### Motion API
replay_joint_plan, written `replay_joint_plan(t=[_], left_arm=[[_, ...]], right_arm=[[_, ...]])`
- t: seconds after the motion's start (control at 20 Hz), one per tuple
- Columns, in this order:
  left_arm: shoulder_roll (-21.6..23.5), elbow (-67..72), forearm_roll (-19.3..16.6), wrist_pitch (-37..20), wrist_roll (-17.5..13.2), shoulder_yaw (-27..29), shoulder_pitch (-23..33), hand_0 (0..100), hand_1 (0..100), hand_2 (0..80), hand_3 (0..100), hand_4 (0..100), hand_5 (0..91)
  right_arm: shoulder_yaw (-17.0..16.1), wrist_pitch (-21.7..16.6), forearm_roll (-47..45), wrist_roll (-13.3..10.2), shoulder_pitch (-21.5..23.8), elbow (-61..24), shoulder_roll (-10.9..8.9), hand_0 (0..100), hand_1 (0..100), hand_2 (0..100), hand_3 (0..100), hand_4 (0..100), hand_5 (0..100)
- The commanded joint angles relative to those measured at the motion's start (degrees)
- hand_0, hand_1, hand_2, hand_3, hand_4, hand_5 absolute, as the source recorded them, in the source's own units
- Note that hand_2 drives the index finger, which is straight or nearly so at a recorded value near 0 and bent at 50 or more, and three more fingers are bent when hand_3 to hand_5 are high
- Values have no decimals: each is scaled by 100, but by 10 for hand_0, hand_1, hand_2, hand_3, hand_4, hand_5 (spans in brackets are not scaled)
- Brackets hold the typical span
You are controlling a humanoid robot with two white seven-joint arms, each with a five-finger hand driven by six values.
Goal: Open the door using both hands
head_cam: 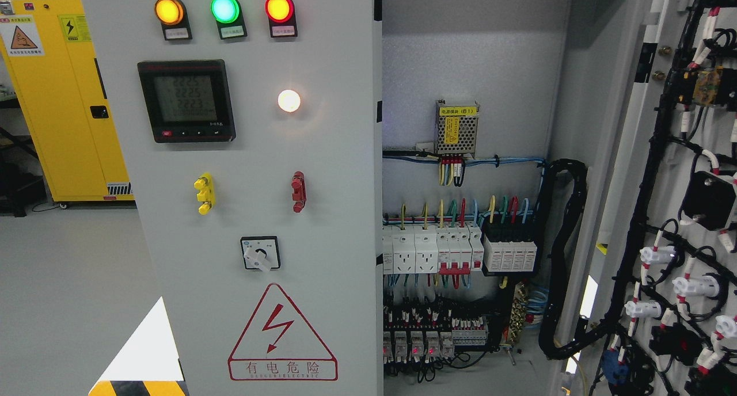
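A grey electrical cabinet fills the head view. Its left door [322,223] is shut and carries three lit indicator lamps [224,9], a digital meter [186,101], a white lamp [289,101], a rotary switch [260,253] and a red lightning warning triangle [281,334]. The right door [668,212] stands swung wide open at the picture's right, its inner face covered with black cable looms and white connectors. Between them the cabinet interior [460,258] shows, with breakers, sockets and coloured wires. Neither of my hands nor arms appears in the picture.
A yellow safety cabinet [63,96] stands at the back left on the grey floor [63,292]. A black corrugated cable conduit [567,258] loops from the interior to the open door. A black-and-yellow striped marking [138,387] lies at the lower left.
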Motion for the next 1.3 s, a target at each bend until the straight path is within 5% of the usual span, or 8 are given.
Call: replay_joint_plan(t=[0.0, 0.35, 0.65, 1.0, 1.25], left_arm=[[-389, 1471, -227, -189, -1, 320, -34, 0, 0, 0, 127, 0, 0], [-451, 1489, -104, -207, -10, 364, -69, 0, 0, 0, 126, 0, 0], [-434, 1489, 360, -154, -36, 495, -157, 0, 0, 0, 125, 0, 0], [-574, 1498, 502, -163, -45, 751, -104, 0, 0, 0, 123, 0, 0], [-688, 1489, 485, -207, -63, 751, -60, 0, 0, 0, 123, 0, 0]], right_arm=[[88, -84, -9, 0, 105, -339, 26, 219, 55, 0, 0, 0, 0], [114, -331, -9, 0, 913, -2947, -184, 219, 55, 0, 0, 0, 0], [623, -331, -17, 0, 2012, -6120, -588, 219, 51, 0, 0, 0, 0], [659, -549, -26, -8, 3242, -9608, -721, 219, 50, 0, 0, 0, 0], [1176, -708, -53, -8, 3463, -11246, -791, 220, 49, 0, 0, 0, 0]])
